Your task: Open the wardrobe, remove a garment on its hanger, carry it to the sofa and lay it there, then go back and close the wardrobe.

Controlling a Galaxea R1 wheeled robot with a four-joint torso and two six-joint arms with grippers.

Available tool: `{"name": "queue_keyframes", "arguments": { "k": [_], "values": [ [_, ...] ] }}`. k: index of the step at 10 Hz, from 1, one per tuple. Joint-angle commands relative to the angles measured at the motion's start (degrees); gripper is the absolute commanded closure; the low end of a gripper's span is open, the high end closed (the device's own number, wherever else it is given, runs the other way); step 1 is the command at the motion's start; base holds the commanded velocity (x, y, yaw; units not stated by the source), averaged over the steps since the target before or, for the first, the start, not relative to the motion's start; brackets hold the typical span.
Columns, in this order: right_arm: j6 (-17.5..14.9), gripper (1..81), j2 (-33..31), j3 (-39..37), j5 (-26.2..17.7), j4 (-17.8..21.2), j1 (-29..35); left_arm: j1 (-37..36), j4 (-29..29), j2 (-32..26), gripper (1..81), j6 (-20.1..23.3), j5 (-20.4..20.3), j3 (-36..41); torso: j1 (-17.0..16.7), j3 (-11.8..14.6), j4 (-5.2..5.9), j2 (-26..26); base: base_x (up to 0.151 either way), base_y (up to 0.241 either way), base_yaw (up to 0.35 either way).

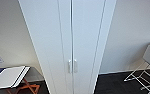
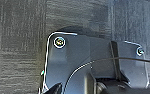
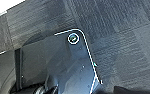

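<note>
The wardrobe [image 1: 66, 37] stands straight ahead in the head view, tall, narrow and white. Both slim doors are closed, meeting at a thin seam down the middle. Its small paired white handles [image 1: 72, 66] sit side by side low on the doors. The garment, the hanger and the sofa are hidden or out of view. Both wrist views look down over the robot's dark plate onto dark grey carpet [image 2: 16, 37].
A low white-topped table with orange legs [image 1: 9, 77] stands at the lower left against the wall. A white wire-frame stand with a grey top [image 1: 147, 67] is at the right. Dark carpet [image 1: 113, 85] lies in front of the wardrobe, with pale walls on both sides.
</note>
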Motion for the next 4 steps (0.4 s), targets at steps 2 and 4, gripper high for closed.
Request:
{"name": "queue_keyframes", "arguments": {
  "k": [2, 4],
  "values": [
    [-0.4, 1.0, 8.64, -4.12, -1.89, -9.81, -9.68, 5.21, 4.66, 13.05, 1.0, 1.24, 4.08, -12.68, -0.02, 0.0, 0.0, 0.0, 0.0, 0.0, 0.0],
    [-0.4, 1.0, 8.81, -3.59, -2.59, -9.81, -9.86, 4.42, 4.31, 15.33, 1.0, 1.15, 8.74, -12.86, -0.07, 0.02, 0.0, -0.04, 0.0, 0.0, 0.0]
  ]
}}
